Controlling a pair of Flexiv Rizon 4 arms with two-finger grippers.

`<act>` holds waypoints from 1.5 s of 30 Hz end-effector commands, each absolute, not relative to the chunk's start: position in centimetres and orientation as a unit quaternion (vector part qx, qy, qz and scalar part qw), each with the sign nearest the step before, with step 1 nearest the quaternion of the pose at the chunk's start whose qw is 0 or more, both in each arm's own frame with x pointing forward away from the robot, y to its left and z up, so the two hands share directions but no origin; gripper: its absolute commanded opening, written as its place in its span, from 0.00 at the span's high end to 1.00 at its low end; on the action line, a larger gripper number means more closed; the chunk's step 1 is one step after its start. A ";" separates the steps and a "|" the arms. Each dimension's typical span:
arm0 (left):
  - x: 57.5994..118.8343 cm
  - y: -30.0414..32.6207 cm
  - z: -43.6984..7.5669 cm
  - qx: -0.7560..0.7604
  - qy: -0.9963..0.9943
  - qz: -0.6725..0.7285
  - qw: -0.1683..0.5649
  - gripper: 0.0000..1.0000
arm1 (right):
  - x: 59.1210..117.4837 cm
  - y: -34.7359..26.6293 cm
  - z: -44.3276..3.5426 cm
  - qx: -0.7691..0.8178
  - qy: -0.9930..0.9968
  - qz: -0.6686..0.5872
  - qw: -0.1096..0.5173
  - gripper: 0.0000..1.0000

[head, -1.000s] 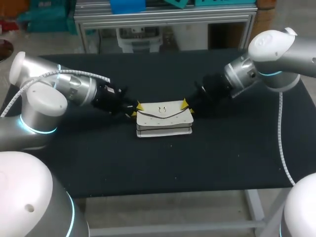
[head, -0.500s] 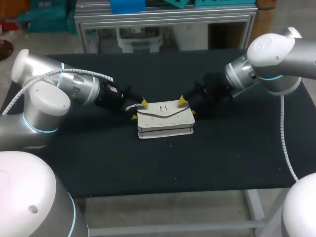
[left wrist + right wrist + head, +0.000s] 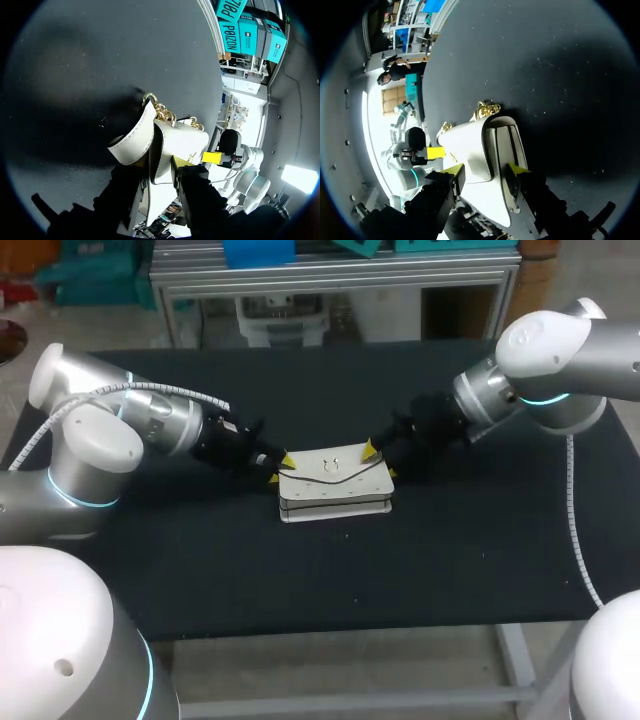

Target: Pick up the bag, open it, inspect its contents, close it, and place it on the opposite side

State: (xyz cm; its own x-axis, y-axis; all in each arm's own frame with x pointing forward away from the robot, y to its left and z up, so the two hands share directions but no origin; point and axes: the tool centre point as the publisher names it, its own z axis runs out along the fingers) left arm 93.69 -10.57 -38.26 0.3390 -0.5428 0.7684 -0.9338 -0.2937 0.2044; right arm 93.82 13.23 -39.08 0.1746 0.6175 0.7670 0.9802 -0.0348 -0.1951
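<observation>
Item: bag, white, w/ envelope flap and small metal clasp at flap centre. Location: on black worktop, which shows on all sides of bag, the arm bases well off to either side; whether bag rests fully on the cloth or is raised a little, cannot tell. L arm comes in from bag's left; L tool is at bag's left end, one yellow tip on the far top corner, the other at the near side. L wrist view: bag end-on, sitting between the fingers of L tool, both tips against it, so the tool is gripping the bag end; flap edge curls outward beside one finger; gold chain at bag's far end. R arm comes in from bag's right; R tool is at bag's right end, tips placed likewise. R wrist view: bag lies between the fingers of R tool, a tip touching each side, clamped on the bag end; gold chain on bag's far end.
</observation>
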 end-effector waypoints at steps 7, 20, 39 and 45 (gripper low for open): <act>93.5 -11.4 -40.2 0.756 -0.504 0.278 0.311 1.00 | 93.8 14.2 -40.9 -0.673 -0.601 -0.227 0.367 1.00; 90.8 -10.5 -35.1 0.720 -0.540 0.333 0.282 0.00 | 93.4 12.1 -34.8 -0.665 -0.621 -0.284 0.303 0.00; 88.5 -11.5 -35.2 0.685 -0.577 0.359 0.263 0.60 | 91.9 8.6 -34.0 -0.675 -0.604 -0.302 0.297 0.00; 88.7 -11.9 -36.4 0.691 -0.580 0.344 0.261 0.88 | 91.8 7.4 -33.6 -0.680 -0.602 -0.305 0.289 0.00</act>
